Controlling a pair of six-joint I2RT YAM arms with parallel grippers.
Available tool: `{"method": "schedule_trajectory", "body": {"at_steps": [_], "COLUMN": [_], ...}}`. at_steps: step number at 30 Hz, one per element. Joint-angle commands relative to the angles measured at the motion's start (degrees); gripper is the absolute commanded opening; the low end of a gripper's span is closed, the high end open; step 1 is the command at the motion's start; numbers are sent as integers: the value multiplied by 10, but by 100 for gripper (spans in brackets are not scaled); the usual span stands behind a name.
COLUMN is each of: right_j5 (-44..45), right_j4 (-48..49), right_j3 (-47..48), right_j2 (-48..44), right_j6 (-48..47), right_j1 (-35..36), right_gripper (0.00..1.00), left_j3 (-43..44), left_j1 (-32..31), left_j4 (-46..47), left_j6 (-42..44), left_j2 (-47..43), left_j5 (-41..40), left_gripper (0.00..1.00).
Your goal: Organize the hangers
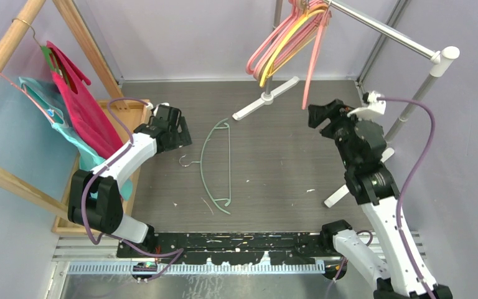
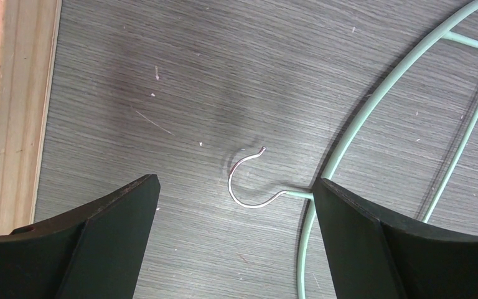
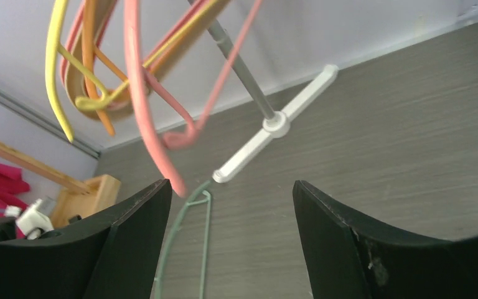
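Observation:
A pale green hanger [image 1: 215, 165] lies flat on the grey table, its metal hook [image 1: 185, 163] pointing left. My left gripper [image 1: 182, 138] is open and empty, hovering just above that hook [image 2: 249, 180]. In the left wrist view the hook lies between the fingers and the green wire [image 2: 373, 106] runs past the right finger. Several pink, orange and yellow hangers [image 1: 286, 43] hang on the silver rail. My right gripper [image 1: 316, 115] is open and empty below them. In the right wrist view a pink hanger [image 3: 138, 93] dangles close to the left finger, and the green hanger [image 3: 180, 243] shows beyond.
A wooden rack [image 1: 3, 50] at the left carries magenta and teal garments [image 1: 78, 106] over its wooden base [image 1: 131, 106]. The silver rail [image 1: 386, 28] stands on white feet [image 1: 266, 98] [image 1: 336, 196] at back centre and near the right arm. Walls close in the table.

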Motion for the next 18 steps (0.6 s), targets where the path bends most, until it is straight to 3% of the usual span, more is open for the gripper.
{"method": "schedule_trajectory", "body": {"at_steps": [1,6,10,14,18], "right_j5": [13,-38,-92,38,162], "right_j4": [-36,-91,-83,-54,-22], "right_j3": [-27,-3,-69,-126,-111], "right_j2": [-63,-49,-20,3,107], "right_j6": [-65,-96,-55,-17,-19], "right_j1": [2,2,42,226,404], "right_gripper": [78,78,72,71,71], "left_j3": [23,20,22,23,29], "left_j1": [-1,-3,-3,-2,13], "left_j4": [4,8,7,8,6], "left_j6": [10,10,7,4,-2], "left_j2": [7,12,21,28,30], "left_j5": [-8,-9,-6,1,13], "left_gripper": [98,98,98,98,98]}}
